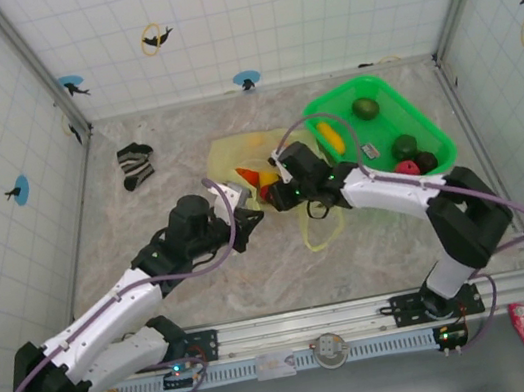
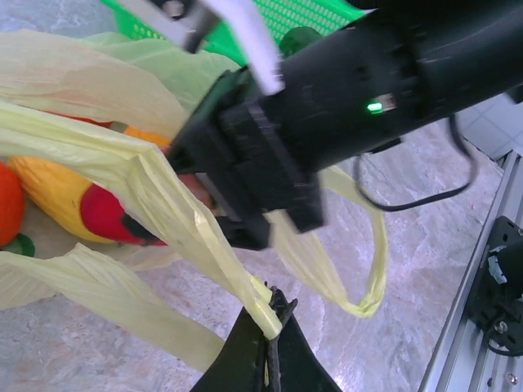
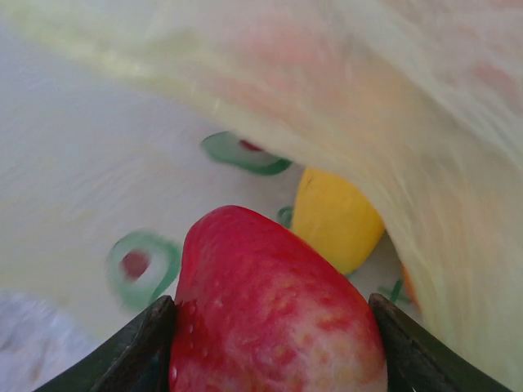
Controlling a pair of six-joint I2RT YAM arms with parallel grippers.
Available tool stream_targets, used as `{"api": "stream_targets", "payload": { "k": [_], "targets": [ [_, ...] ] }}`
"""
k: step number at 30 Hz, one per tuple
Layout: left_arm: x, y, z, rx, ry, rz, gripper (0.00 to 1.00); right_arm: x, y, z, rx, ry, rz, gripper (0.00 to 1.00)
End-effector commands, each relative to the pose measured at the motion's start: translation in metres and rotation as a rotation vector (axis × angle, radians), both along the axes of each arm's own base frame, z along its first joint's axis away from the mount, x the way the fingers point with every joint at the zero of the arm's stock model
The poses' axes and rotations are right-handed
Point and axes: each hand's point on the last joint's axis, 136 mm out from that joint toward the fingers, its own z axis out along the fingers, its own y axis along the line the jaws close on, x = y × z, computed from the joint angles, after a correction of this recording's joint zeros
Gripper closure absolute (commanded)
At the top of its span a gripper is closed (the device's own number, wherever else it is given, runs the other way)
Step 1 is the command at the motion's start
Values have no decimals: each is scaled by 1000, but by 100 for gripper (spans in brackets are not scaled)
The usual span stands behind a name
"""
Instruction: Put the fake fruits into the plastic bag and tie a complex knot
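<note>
**L pincer [image 2: 272, 320] clenched on plastic bag [image 2: 147, 175] rim; R pincer [image 3: 276, 363] grasping red fruit [image 3: 261, 302] at bag mouth, mid-bench [image 1: 259, 293].**

L wrist view: fingers pinched tight on a taut strip of bag film. Free handle loop [image 2: 361, 282] hangs to the right. R pincer's black body reaches into the opening. R wrist view: red fruit sits btw both fingers, touching each, w/ film arching overhead. Yellow fruit [image 3: 335, 216] lies just behind it and orange fruit [image 2: 6, 214] is also inside. Farther right: green basket [image 1: 436, 130] holding yellow, green, red + dark fruits. Far left: striped sock [image 1: 136, 164], well apart from bag.
</note>
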Motion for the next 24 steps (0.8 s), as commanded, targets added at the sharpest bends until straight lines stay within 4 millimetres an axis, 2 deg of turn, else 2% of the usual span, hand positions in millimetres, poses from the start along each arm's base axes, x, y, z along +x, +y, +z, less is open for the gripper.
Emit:
{"api": "stream_targets", "payload": {
  "k": [1, 6, 12, 14, 17, 24],
  "targets": [
    [1, 2, 14, -10, -21, 17, 100, 52, -1, 19, -62, -150, -205, 43],
    [5, 7, 12, 1, -34, 53, 100, 91, -1, 16, -147, -222, -340, 40],
    [20, 20, 9, 40, -55, 163, 100, 109, 15, 0, -167, -214, -338, 30],
    [25, 22, 8, 51, -53, 190, 100, 109, 20, -7, -163, -193, -325, 24],
    [27, 20, 7, 55, -41, 196, 100, 105, 23, -7, -138, -181, -308, 22],
    [27, 17, 7, 49, -36, 186, 100, 95, 18, 20, -20, -193, -272, 27]
  ]
}}
